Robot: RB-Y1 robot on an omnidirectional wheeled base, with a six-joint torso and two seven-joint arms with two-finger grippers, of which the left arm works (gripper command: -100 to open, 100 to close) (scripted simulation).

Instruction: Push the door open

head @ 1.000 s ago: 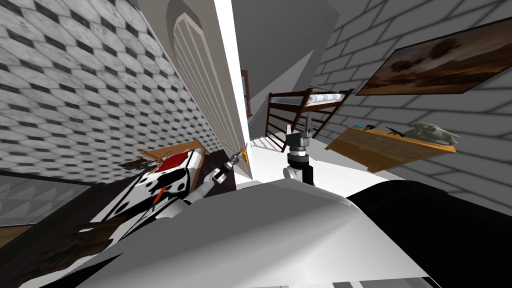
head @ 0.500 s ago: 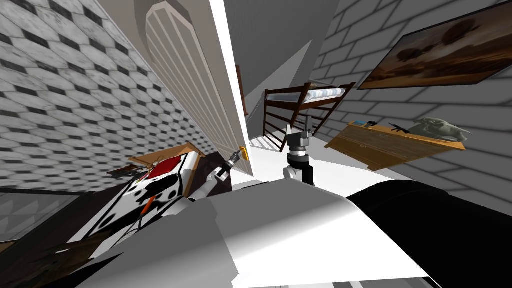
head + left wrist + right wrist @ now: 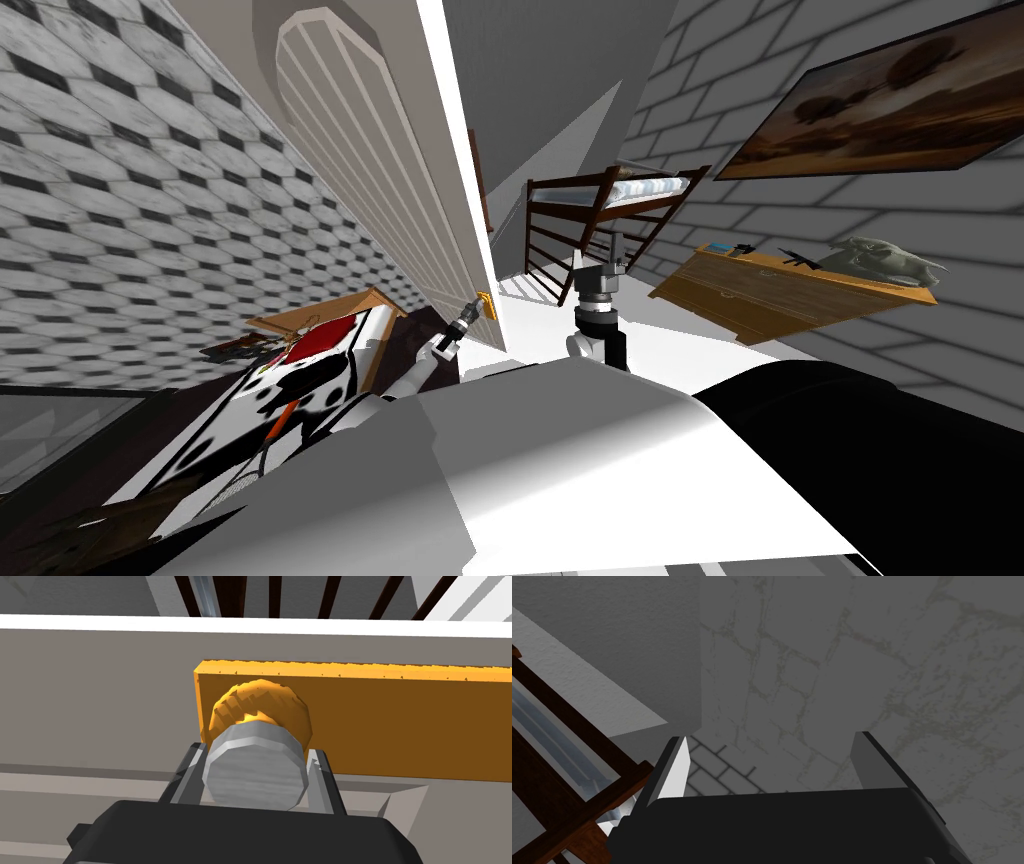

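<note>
your left gripper [image 3: 255, 752] is clenching its jaws on the door knob [image 3: 255, 773], a smooth grey drum with faceted edges. the thin blades are pressing its two sides. behind it, a ribbed golden collar is sitting on a flat, rectangular golden plate [image 3: 400, 721] fixed to the door [image 3: 380, 170]. the door is standing ajar just left of centre in the head view. it is showing you a pale beige face with a tall arched, grooved panel and a bright white edge. your right gripper [image 3: 772, 746] is hanging beside it with jaws released and nothing between them. a wall of grey and black hexagon tiles [image 3: 130, 200] is running along the left. past the door, a dark wooden bunk bed [image 3: 610, 215] and a wooden dresser [image 3: 770, 290] are standing against grey brick.
</note>
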